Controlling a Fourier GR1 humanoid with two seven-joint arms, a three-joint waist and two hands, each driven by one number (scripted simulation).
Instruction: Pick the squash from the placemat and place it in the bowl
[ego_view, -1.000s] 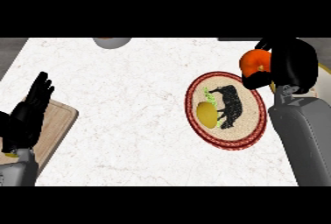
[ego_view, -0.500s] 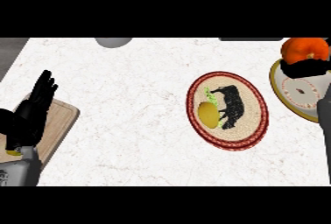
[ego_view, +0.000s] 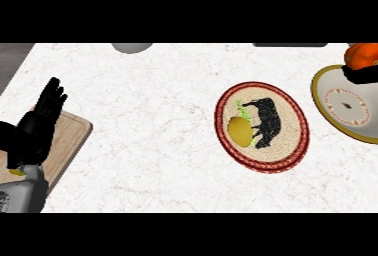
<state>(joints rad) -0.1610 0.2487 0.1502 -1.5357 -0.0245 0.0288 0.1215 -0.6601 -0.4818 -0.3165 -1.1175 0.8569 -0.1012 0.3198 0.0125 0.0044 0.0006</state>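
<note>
Squash (ego_view: 238, 130), orange, held in the right hand at the bowl's far edge, white gold-rimmed bowl (ego_view: 330, 107) at right edge, left hand (ego_view: 38, 125) resting with fingers straight over wooden board (ego_view: 68, 137), right hand's fingers cannot be told

I am in a kitchen; my desk (ego_view: 162, 125) is pale marble; a wooden cutting board (ego_view: 70, 140), a woven placemat (ego_view: 284, 150) and a bowl (ego_view: 347, 107) rest on it.
</note>
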